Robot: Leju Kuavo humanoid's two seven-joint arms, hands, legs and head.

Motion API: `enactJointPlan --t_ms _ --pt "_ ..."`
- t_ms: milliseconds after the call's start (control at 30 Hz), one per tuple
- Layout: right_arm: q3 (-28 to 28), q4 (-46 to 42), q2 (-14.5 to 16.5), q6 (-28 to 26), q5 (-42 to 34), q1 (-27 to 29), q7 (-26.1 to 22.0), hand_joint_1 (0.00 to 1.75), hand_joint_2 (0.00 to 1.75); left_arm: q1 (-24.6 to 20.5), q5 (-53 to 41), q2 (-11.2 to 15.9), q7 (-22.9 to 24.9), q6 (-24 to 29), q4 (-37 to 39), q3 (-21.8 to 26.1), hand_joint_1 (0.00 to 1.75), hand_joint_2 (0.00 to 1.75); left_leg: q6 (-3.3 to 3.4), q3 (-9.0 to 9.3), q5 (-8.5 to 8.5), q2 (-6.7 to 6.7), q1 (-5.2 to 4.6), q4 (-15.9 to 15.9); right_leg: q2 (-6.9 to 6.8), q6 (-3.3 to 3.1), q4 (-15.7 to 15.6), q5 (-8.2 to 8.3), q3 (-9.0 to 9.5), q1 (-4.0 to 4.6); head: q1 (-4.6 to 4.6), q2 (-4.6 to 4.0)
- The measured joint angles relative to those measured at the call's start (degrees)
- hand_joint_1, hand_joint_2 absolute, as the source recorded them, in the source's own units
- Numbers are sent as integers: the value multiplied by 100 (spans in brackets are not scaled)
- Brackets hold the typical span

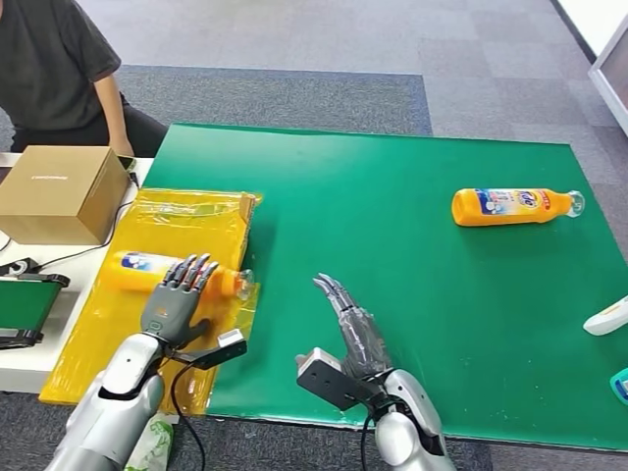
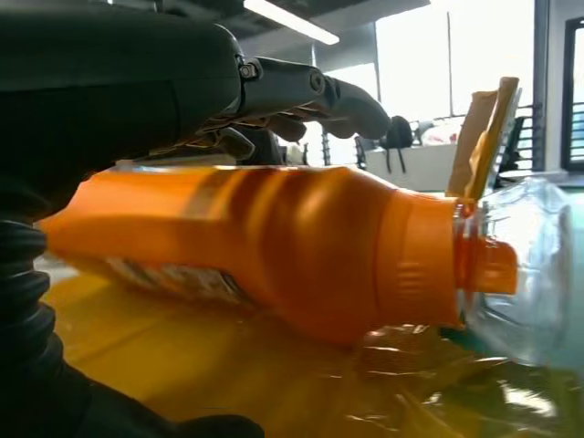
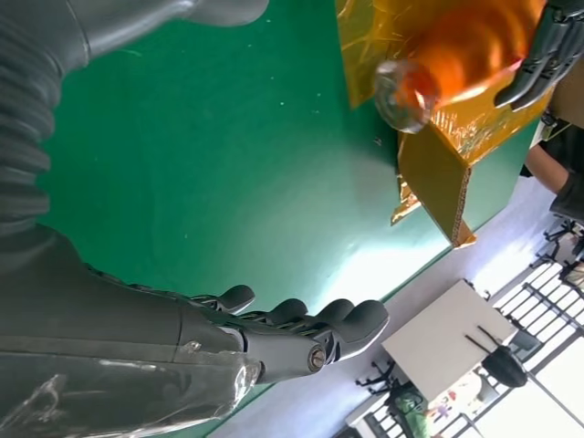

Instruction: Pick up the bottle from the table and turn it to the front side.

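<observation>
While your left hand (image 1: 177,299) reaches over the lying bottle (image 1: 159,272) with spread fingers, holding nothing, your right hand (image 1: 354,329) hovers flat, fingers straight.

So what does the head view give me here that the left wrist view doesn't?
Head view only: a second orange bottle lying far right on the green mat, the brown cardboard box, a seated person, and the empty right hand.

Left wrist view only: ceiling lights and windows behind.

Both: the left hand over the orange clear-capped bottle on yellow plastic sheet.
</observation>
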Motion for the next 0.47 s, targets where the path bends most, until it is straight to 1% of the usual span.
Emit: enactJointPlan --t_ms 67,100,367,467 --pt "1 7 0 -4 -19 4 3 0 175 30 548 -13 -356 -43 16 82 0 175 0 0 -1 0 0 0 0 0 0 0 -1 0 -1 -1" --pt "1 8 0 -5 -28 6 5 0 175 53 726 -21 -461 -81 4 119 0 175 1 -1 -1 0 0 0 0 0 0 -1 -1 0 -1 -1" --pt "1 10 -1 -9 -51 7 10 0 175 149 1045 -44 -639 -156 -37 257 0 175 0 0 -1 0 1 0 0 -1 0 -1 -2 1 0 -1" --pt "-3 3 -3 -29 -53 22 37 0 175 242 1778 -105 -1048 -235 -212 347 0 175 -1 0 -1 0 1 0 1 -1 0 -1 -2 1 -1 0"
